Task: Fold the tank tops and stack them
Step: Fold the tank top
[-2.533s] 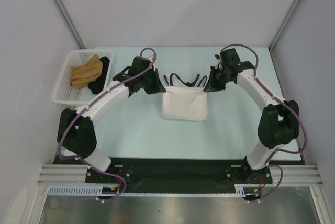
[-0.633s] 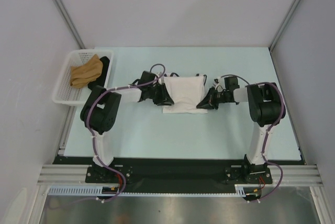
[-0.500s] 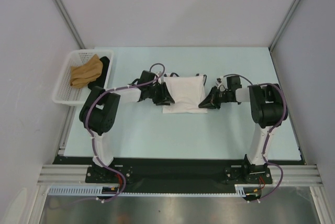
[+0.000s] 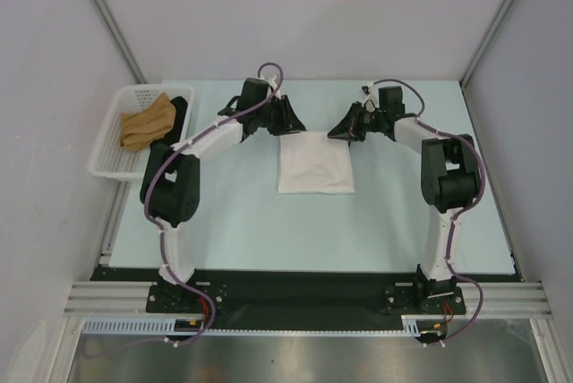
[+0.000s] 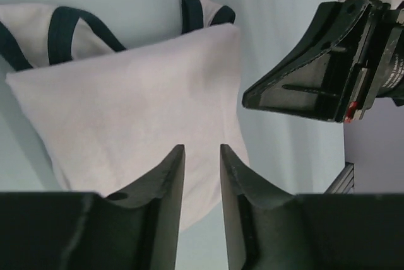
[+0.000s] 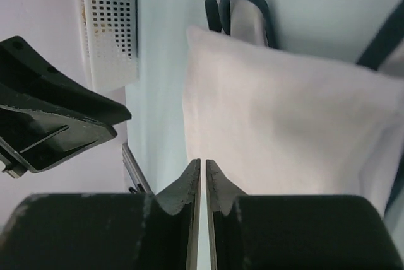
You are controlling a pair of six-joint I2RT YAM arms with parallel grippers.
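Note:
One white tank top lies folded into a rectangle on the pale table, plain side up, with no print showing. Its navy-trimmed straps stick out from under the far edge and also show in the right wrist view. My left gripper hovers above the fold's far left corner, jaws a little apart and empty. My right gripper hovers above the far right corner, jaws almost touching and empty. The white cloth fills part of both wrist views.
A white perforated basket stands at the table's left edge, holding a tan cloth and a dark cloth. The basket wall shows in the right wrist view. Grey walls enclose the table on three sides.
Both grippers have let go of the cloth and moved from the fold's sides up to its far edge. The tank top lies folded, straps tucked at the back.

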